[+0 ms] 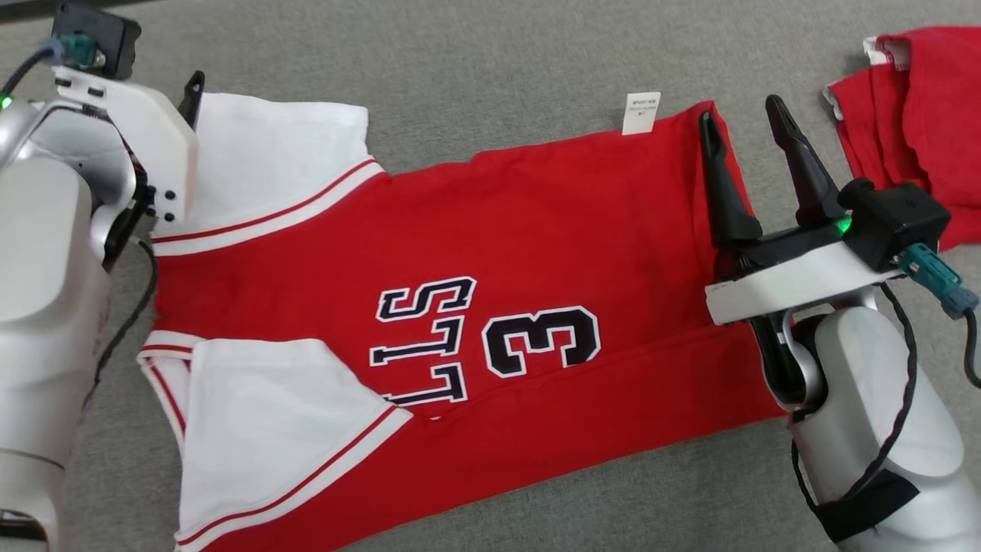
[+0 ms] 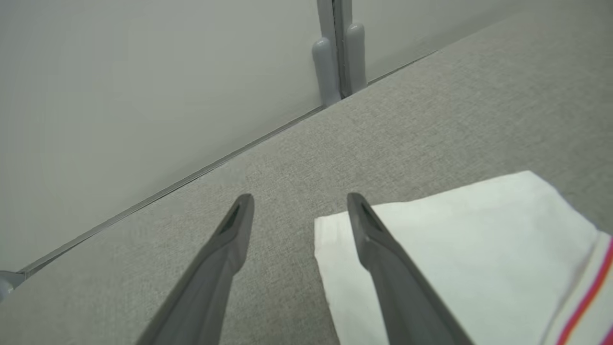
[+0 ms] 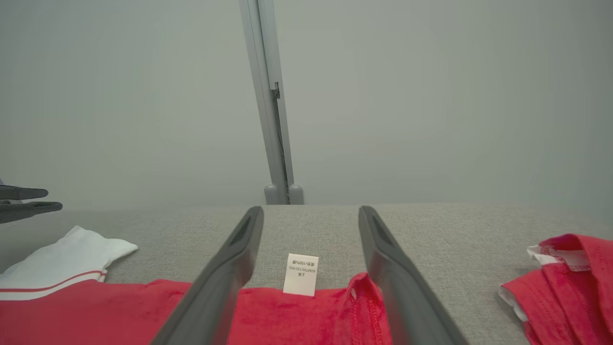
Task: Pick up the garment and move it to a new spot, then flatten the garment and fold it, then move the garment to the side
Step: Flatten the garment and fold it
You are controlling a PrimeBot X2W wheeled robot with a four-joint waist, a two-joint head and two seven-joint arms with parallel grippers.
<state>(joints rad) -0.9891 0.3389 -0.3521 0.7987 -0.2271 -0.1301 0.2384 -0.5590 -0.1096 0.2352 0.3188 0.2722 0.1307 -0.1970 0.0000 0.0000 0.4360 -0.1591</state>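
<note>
Both arms low. Left gripper (image 2: 297, 207) spread, empty, over sleeve corner of shirt (image 1: 490, 222). Right gripper (image 1: 742, 113) spread, empty, above hem.

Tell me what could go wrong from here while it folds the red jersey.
The open right claw is over the red jersey hem, close to another red garment; a wide sweep might snag it. The open left claw straddles the white sleeve edge, so it might pinch only one layer.

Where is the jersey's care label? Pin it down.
In the head view the care label lies on the surface at the far edge of the red jersey, left of the open right gripper; the right wrist view shows it between the fingers.
</note>
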